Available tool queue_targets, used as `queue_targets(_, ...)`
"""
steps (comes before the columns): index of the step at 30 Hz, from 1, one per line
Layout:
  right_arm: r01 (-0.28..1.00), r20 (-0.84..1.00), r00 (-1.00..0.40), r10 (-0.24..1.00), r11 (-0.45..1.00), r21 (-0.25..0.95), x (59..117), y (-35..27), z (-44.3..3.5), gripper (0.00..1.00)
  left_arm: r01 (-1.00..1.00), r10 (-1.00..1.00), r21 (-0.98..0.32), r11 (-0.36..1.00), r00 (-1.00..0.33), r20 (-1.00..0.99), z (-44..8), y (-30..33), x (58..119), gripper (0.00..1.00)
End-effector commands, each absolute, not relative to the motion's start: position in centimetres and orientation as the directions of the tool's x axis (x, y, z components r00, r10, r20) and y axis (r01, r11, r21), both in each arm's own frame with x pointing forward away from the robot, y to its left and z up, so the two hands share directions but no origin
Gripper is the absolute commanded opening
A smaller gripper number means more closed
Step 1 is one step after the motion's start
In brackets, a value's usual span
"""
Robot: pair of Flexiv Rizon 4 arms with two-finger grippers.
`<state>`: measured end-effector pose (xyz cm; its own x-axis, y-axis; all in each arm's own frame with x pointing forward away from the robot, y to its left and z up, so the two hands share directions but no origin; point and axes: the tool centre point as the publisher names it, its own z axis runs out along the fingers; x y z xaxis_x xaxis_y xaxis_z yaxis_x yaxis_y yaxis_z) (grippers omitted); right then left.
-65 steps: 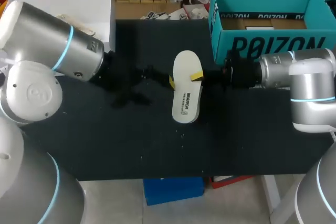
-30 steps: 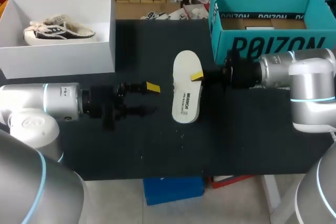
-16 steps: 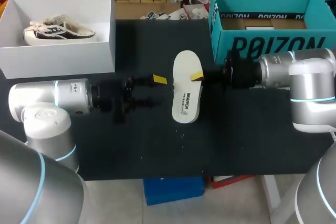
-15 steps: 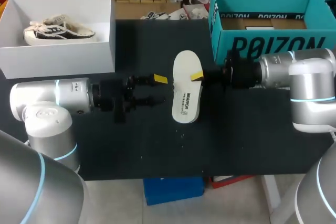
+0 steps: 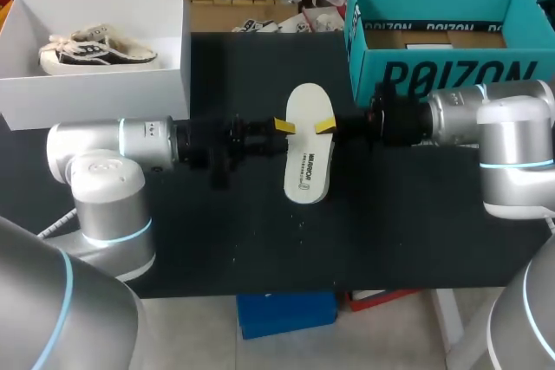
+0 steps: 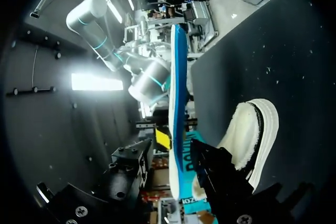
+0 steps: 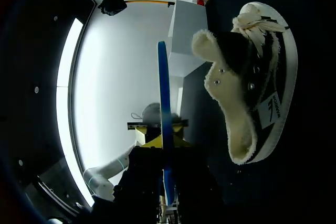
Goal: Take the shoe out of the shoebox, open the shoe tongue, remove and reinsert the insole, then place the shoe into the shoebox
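Centre of the head view: the insole (image 5: 309, 158), a cream oval with a dark printed line near its lower end, held flat above the black desk (image 5: 416, 214). Seen edge-on in both wrist views, it is a thin slab with a blue underside. The shoe (image 7: 252, 87) stands upright on the desk under the insole. It is black with a white sole, cream laces and thick cream fleece lining, and its tongue is pulled outward. From above, the insole hides the shoe. The right gripper (image 5: 324, 126) enters from the right of the frame and is closed narrowly on the insole's right edge, one yellow tip lying on the cream face. The left gripper (image 5: 283, 125) enters from the left and is partly open. Its fingers stand above and below the insole's left edge, with a slim gap on each side in the left wrist view. Upper left: a white shoebox (image 5: 95, 93) holding a second shoe (image 5: 95, 51). Upper right: a teal box (image 5: 442, 67).
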<state>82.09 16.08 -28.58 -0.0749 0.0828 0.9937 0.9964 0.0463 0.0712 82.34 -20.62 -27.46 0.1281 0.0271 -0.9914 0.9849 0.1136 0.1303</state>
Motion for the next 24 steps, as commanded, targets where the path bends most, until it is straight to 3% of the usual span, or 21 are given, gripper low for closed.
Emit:
queue_targets(1,0.997,0.994,-0.075,0.084,0.043,0.071,82.1,16.2,-28.6,0.00,0.985,0.028,0.137,0.109,0.135,-0.990,-27.8,-21.8,83.1,0.45)
queue_targets(11,0.997,0.994,-0.075,0.084,0.043,0.071,82.1,16.2,-28.6,0.00,0.986,0.028,0.139,0.092,0.137,-0.990,-27.9,-22.9,83.5,0.39)
queue_targets(14,0.997,0.994,-0.075,0.084,0.043,0.071,82.1,16.2,-28.6,0.00,0.987,0.029,0.136,0.086,0.134,-0.991,-28.1,-23.2,83.6,0.32)
queue_targets(21,0.997,0.994,-0.075,0.084,0.043,0.071,82.1,16.2,-28.6,0.00,0.988,0.032,0.129,0.079,0.127,-0.991,-28.4,-23.8,83.9,0.28)
queue_targets(24,0.997,0.994,-0.075,0.084,0.043,0.071,82.1,16.2,-28.6,0.00,0.989,0.035,0.127,0.076,0.125,-0.992,-28.6,-23.9,84.0,0.22)
